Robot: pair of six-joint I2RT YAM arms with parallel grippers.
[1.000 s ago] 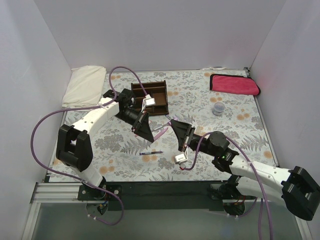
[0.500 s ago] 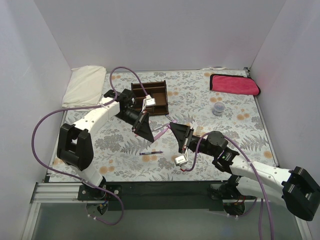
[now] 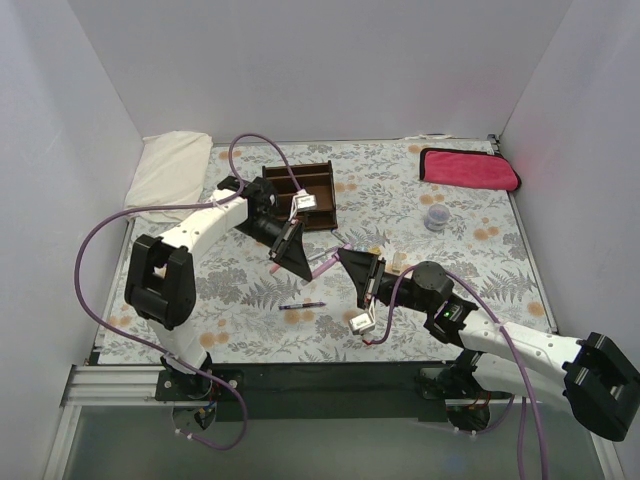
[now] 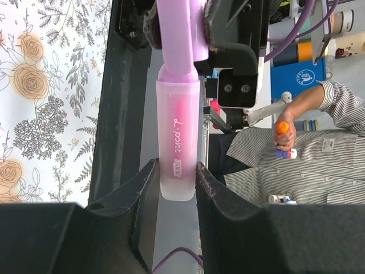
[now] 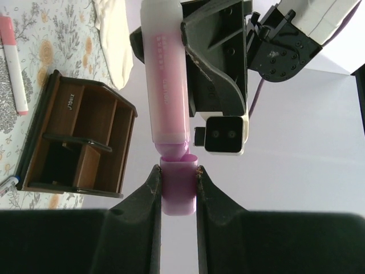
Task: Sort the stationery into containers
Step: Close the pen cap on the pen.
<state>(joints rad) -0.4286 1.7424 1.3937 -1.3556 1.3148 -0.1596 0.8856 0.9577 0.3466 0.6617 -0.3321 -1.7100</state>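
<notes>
A pink highlighter point(image 3: 322, 265) hangs above the table's middle between both grippers. My left gripper point(image 3: 296, 262) is shut on its translucent pink body point(image 4: 178, 145). My right gripper point(image 3: 349, 263) is shut on its lilac cap point(image 5: 178, 191), and the body's tip point(image 5: 174, 149) sits at the cap's mouth. The dark brown wooden organizer point(image 3: 305, 190) stands behind the left gripper and also shows in the right wrist view point(image 5: 74, 142). A dark pen point(image 3: 302, 305) lies on the table in front. A white pen with a pink cap point(image 5: 11, 63) lies on the table.
A white folded cloth point(image 3: 168, 170) lies at the back left and a magenta cloth point(image 3: 468, 168) at the back right. A small clear jar point(image 3: 436, 218) stands right of centre. White walls close in three sides of the floral table cover point(image 3: 230, 290).
My right gripper has barely moved, keeping the cap at the highlighter's tip. The left arm's elbow has shifted right and toward the back.
</notes>
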